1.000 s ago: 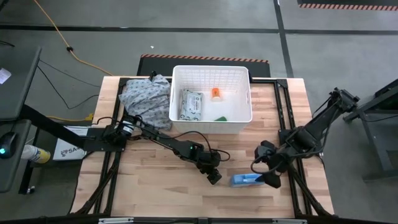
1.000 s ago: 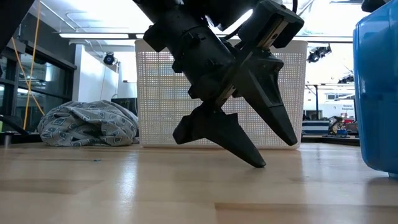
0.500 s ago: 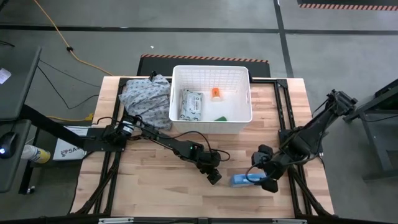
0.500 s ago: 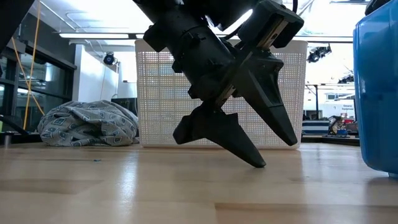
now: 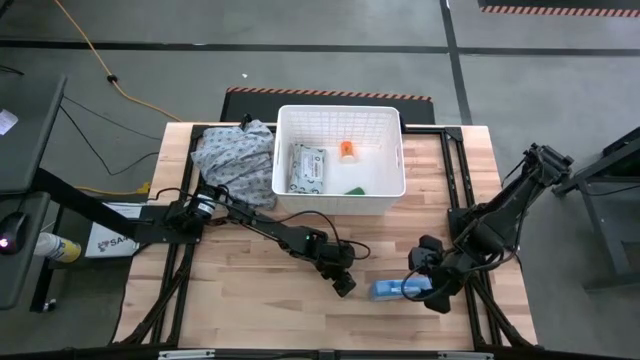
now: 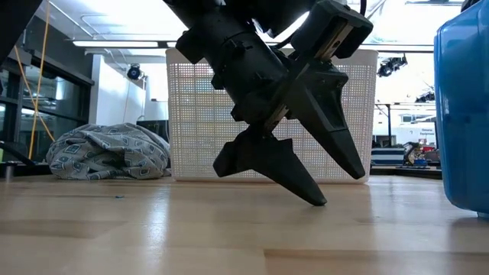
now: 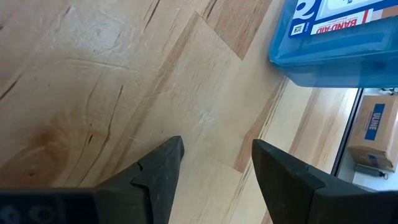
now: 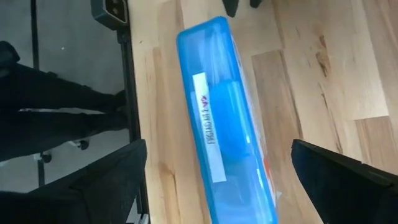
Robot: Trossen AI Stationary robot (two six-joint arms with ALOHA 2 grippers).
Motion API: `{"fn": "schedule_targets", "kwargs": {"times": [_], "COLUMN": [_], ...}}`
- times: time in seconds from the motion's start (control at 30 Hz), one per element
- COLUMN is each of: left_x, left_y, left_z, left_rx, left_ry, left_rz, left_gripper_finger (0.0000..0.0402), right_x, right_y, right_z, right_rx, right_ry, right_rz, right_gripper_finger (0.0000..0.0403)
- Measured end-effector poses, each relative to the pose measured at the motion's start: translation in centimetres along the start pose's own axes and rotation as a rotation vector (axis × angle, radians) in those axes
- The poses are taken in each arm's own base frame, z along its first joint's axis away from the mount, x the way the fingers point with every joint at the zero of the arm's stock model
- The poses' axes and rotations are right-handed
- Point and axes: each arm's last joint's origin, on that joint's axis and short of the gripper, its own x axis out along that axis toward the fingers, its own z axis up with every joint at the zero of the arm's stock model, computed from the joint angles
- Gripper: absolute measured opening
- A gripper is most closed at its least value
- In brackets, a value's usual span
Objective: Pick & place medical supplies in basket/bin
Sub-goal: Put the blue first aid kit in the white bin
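From above, the white basket (image 5: 341, 160) sits at upper centre holding the wipes pack (image 5: 307, 168), orange bottle (image 5: 346, 150) and green tube (image 5: 354, 189), while the blue box (image 5: 392, 289) lies at lower right between the left gripper (image 5: 343, 282) and right gripper (image 5: 432, 291). The low view adds the left gripper (image 6: 306, 183) touching the table, fingers parted. The right wrist view alone shows wide-spread fingers (image 8: 106, 186) straddling the blue box (image 8: 227, 124).
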Motion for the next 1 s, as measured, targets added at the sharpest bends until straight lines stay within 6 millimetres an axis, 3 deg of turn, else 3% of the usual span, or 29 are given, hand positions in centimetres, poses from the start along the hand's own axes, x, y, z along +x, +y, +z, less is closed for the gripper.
{"fn": "schedule_targets", "kwargs": {"times": [0.63,1.0], "left_x": [0.0,0.0], "left_y": [0.0,0.0], "left_z": [0.0,0.0], "left_rx": [0.000,0.000], "left_ry": [-0.001,-0.002], "left_rz": [0.001,0.002], "left_gripper_finger": [0.0239,0.0239], "right_x": [0.0,2.3], "right_y": [0.3,0.8], "right_z": [-0.1,-0.6], "right_rx": [-0.001,-0.008], "right_ry": [0.000,0.048], "right_rz": [0.020,-0.049], "right_gripper_finger": [0.0389,0.0390]}}
